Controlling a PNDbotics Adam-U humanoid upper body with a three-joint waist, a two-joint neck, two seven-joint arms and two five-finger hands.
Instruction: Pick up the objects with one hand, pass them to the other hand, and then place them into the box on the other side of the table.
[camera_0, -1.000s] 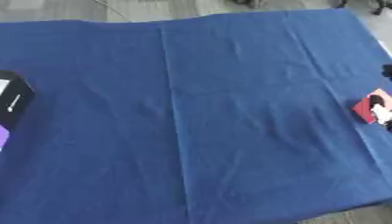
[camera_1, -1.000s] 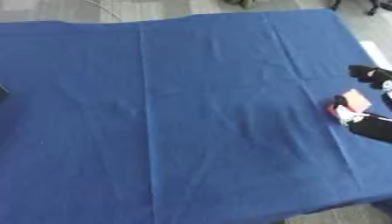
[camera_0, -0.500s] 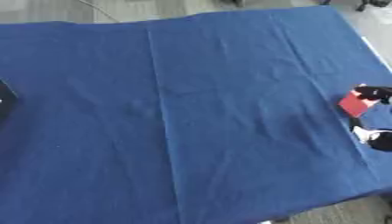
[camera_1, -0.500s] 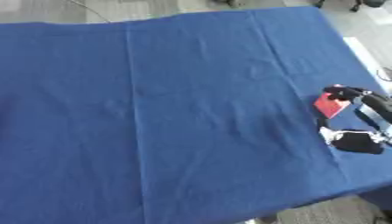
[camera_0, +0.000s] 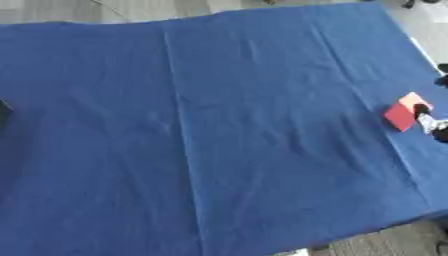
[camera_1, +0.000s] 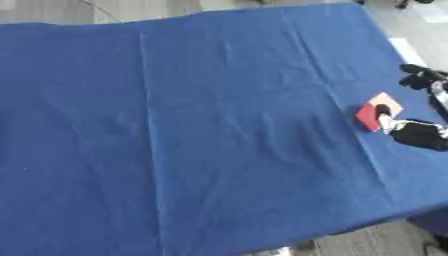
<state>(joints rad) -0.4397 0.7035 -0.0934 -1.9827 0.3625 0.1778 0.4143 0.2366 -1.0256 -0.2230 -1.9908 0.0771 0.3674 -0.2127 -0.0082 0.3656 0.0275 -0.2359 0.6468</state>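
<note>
A small red block (camera_1: 371, 114) with a pale top lies at the right side of the blue-covered table (camera_1: 219, 125). My right hand (camera_1: 418, 134) comes in from the right edge. One black fingertip (camera_1: 382, 111) is curled onto the red object and the rest of the hand sits just right of it. More of that hand's dark fingers (camera_1: 422, 78) show higher up near the table's edge. In the left eye view the red object (camera_0: 402, 113) sits close to the frame's right border. My left hand shows in no view.
A dark sliver of something (camera_0: 3, 114) shows at the far left edge of the table. The cloth has long creases running front to back. Grey floor (camera_1: 411, 50) lies beyond the right and near edges.
The whole picture has shifted, so the camera moved; the black box at the left has slipped almost out of sight. My right hand stays at the red object.
</note>
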